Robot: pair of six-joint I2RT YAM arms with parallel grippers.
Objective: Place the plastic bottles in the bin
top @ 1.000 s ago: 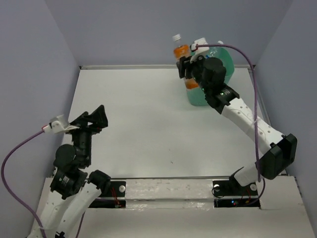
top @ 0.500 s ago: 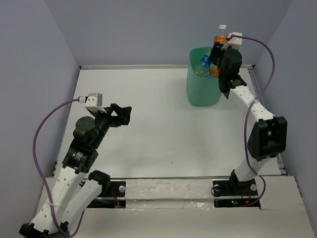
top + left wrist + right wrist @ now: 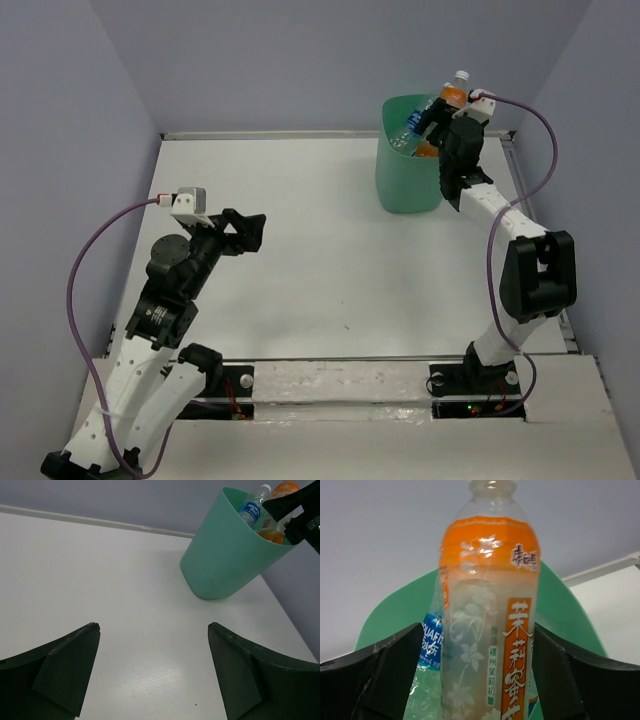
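Looking down on the white table, you have a flat matte surface boxed in by pale lilac walls: the back wall, the left wall and the right wall. A light strip runs along the far edge where the table meets the back wall.

The bin stands upright in the far right corner, close to the back strip and near the right-hand edge. A blue-label bottle leans inside it, its neck showing above the rim.

Your right gripper hangs over the bin's right rim with the orange-label bottle upright between its fingers. A gap shows on one side of the bottle, as the gripper opens to release it.

Your left gripper hovers above the left half of the table, fingers spread wide and holding nothing. The broadest stretch of white surface lies between it and the bin.
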